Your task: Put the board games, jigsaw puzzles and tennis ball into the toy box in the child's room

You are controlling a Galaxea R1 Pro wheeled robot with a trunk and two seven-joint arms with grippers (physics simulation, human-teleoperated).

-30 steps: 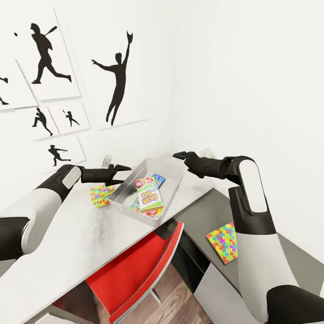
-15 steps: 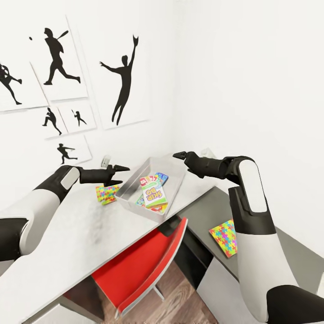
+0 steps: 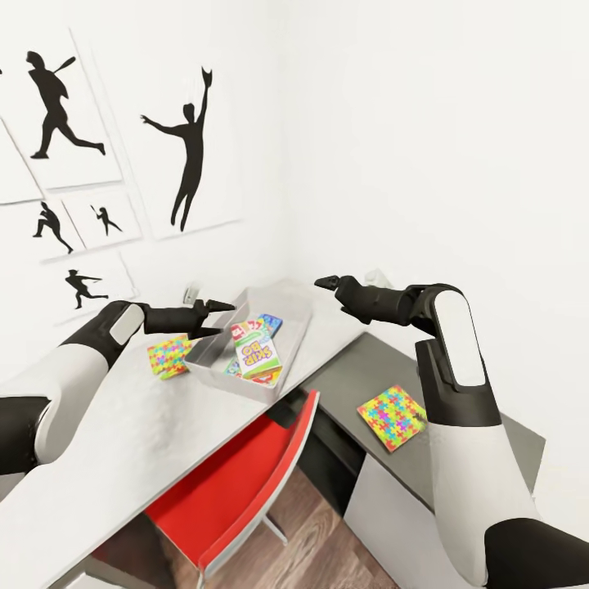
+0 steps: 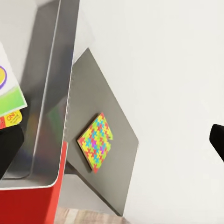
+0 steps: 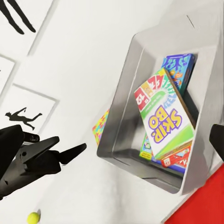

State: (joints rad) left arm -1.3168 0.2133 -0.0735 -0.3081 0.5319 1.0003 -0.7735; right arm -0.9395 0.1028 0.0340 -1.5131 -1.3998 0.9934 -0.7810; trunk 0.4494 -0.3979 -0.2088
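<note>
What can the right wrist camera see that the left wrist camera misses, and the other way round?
In the right wrist picture but not the left: the left gripper, the tennis ball, a silhouette poster and the Skip-Bo board game seen whole.

In the left wrist picture but not the right: the jigsaw puzzle lying on the dark grey table section.

Both show the grey toy box and the red chair.

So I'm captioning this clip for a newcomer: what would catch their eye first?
Probably the grey toy box on the pale table, holding bright board games, with both grippers poised on either side. Next, one jigsaw puzzle lying alone on the lower dark section, another beside the box, and the red chair tucked beneath.
</note>
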